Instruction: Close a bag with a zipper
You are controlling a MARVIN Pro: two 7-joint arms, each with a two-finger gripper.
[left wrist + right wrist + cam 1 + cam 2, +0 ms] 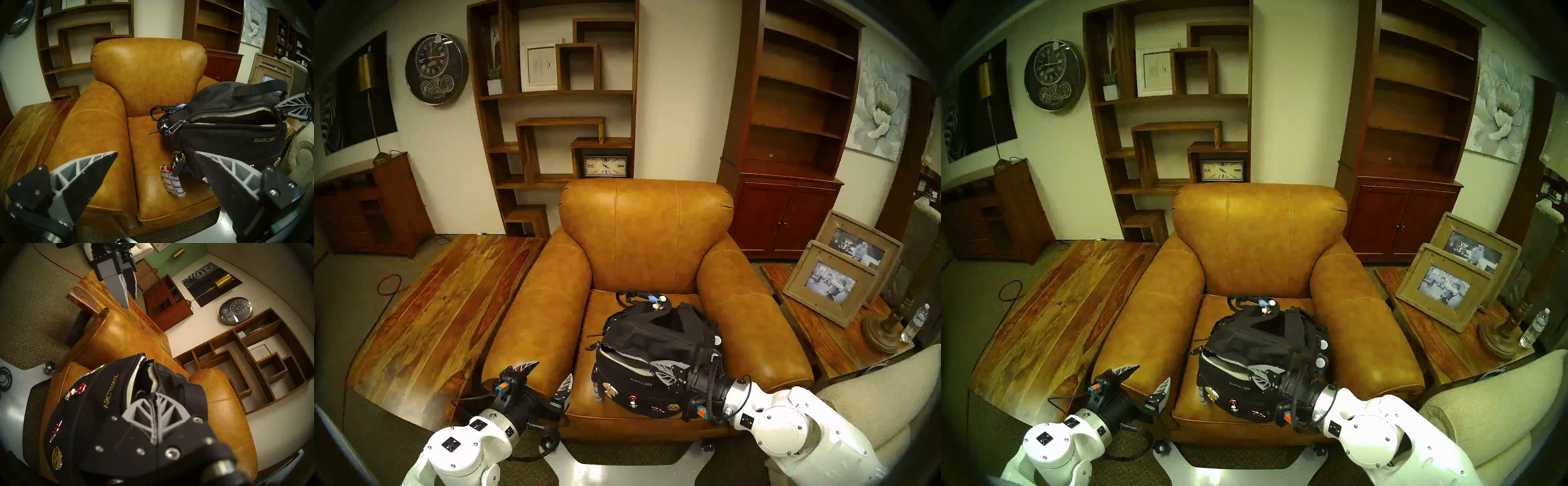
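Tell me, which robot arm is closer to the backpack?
The right. Its end effector is pinched shut on the backpack, at the right end of the open zipper. The left end effector hangs open above the armchair's armrest, off to the backpack's left.

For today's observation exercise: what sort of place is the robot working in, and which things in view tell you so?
Probably a furniture showroom or staged living room: a tan leather armchair holds the bag, mostly bare wooden shelves line the wall, and a wall clock seems to carry a tag.
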